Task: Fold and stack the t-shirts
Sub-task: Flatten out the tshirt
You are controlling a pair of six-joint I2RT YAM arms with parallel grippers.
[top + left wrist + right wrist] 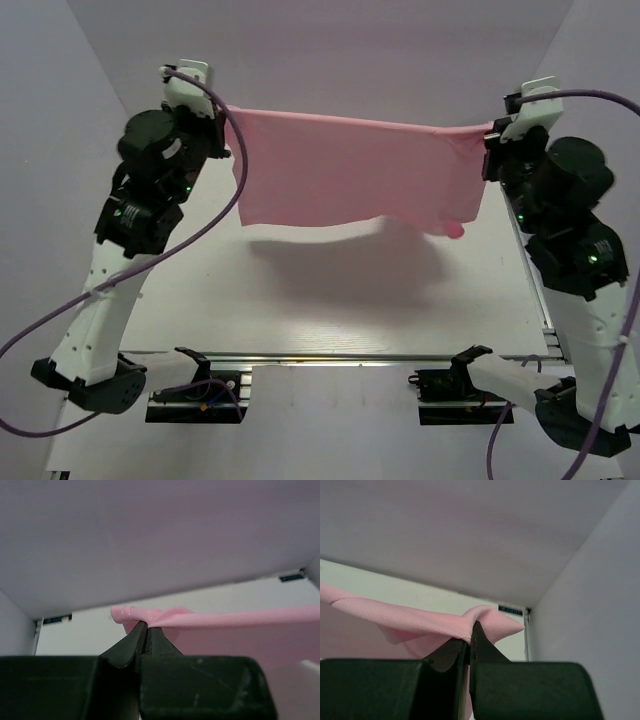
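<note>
The light-pink t-shirt [350, 170] hangs in the air, stretched taut between my two grippers over the far half of the white table [330, 310]. Its lower edge hangs free and casts a shadow on the table. My left gripper [226, 122] is shut on the shirt's left top corner, which also shows in the left wrist view [131, 614]. My right gripper [492, 134] is shut on the right top corner, which shows in the right wrist view [490, 620]. In the left wrist view the gripper [145, 625] pinches the hemmed edge. In the right wrist view the gripper [471, 630] pinches a fold.
White walls close in the table at the back and on both sides. A metal rail [340, 356] runs along the near edge with two black clamps [200, 368] [455, 372]. Purple cables [215, 215] loop off both arms.
</note>
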